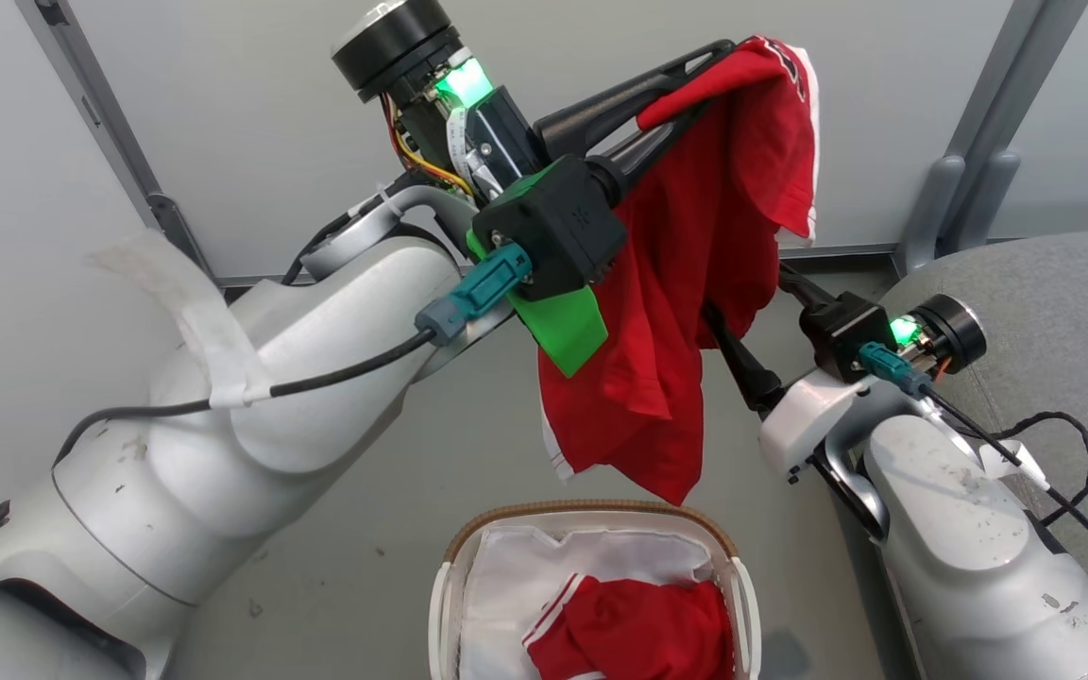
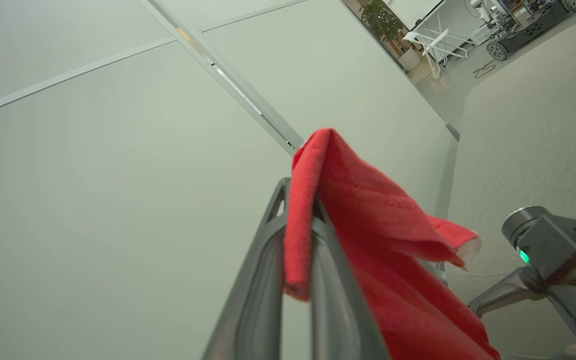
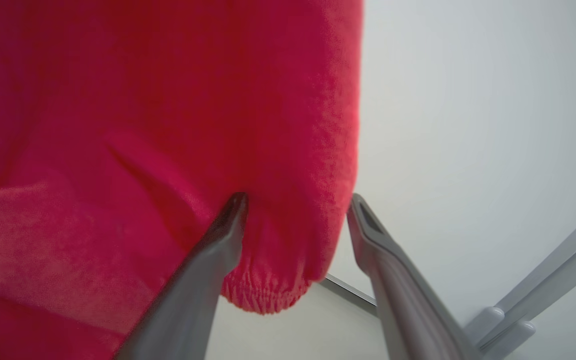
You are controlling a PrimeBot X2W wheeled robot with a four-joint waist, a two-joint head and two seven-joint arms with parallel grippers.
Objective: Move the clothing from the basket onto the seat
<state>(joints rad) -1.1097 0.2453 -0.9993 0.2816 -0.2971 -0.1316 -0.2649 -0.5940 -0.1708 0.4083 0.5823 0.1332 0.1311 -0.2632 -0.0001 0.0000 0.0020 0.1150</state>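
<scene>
Progress: early. One red sports garment (image 1: 686,283) is held in the air above the laundry basket (image 1: 468,543), its lowest corner clear of the woven rim. It is not yet laid on the grey sofa seat (image 1: 1054,293), which lies off to the right. A second red garment (image 1: 643,633) is bunched in the basket on the white liner (image 1: 506,586). Both placements are judged outstanding.

Pose: the left arm is raised high, elbow bent, fingers angled up and rightward. The left gripper (image 2: 299,200) is pinched narrow on a fold of the garment's top edge, with cloth draped over one finger. The right arm reaches up from below right. The right gripper (image 3: 298,200) is spread wide, an elasticated hem hanging between its fingers, unpinched.
</scene>
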